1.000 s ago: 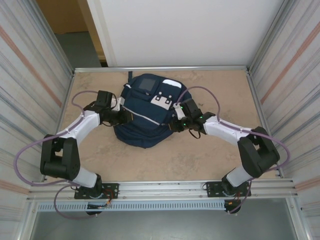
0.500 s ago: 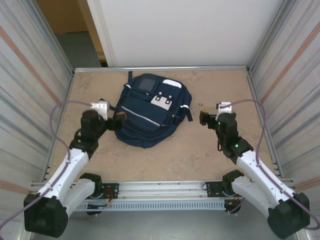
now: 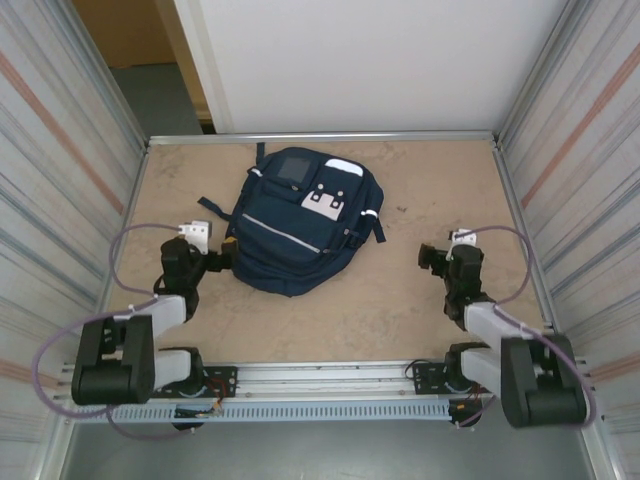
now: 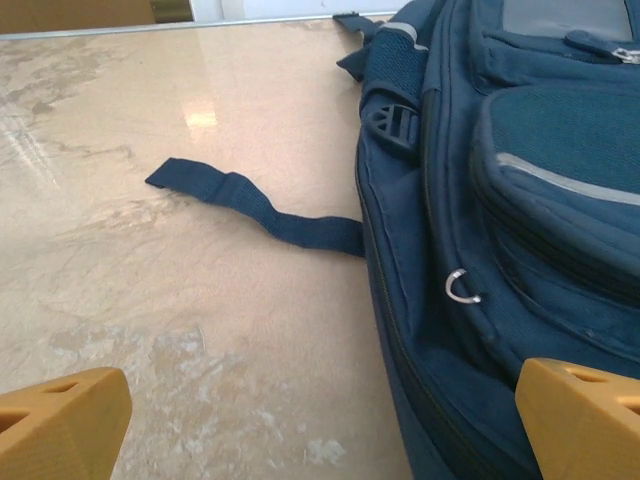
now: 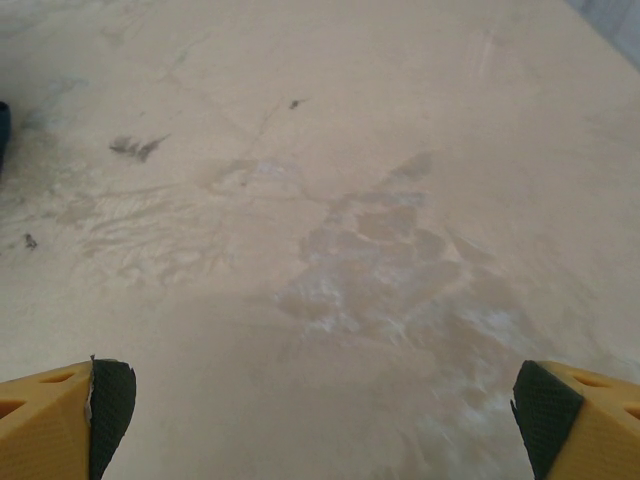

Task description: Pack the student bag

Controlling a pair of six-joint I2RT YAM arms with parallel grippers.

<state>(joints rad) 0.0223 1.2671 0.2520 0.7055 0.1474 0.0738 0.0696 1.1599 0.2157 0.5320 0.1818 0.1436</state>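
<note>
The student bag (image 3: pixel 300 225), a navy backpack with white patches and thin pale stripes, lies flat and zipped in the middle of the table. My left gripper (image 3: pixel 226 252) sits just left of its lower side, open, with nothing between the orange fingertips (image 4: pixel 62 425). In the left wrist view the student bag (image 4: pixel 520 190) rises on the right, with a loose strap (image 4: pixel 255 205) trailing over the table. My right gripper (image 3: pixel 430 257) rests well to the right of the bag. It is open over bare tabletop, its fingertips (image 5: pixel 585 420) wide apart.
The beige tabletop (image 3: pixel 400 300) is fenced by a metal frame and corrugated side walls (image 3: pixel 580 180). Both arms are folded back near their bases by the front rail (image 3: pixel 320 375). A small metal zipper ring (image 4: pixel 460 288) hangs on the bag's side.
Both arms pulled away from the bag's sides and folded back toward their bases. Both grippers opened wide and the bag stayed put.
</note>
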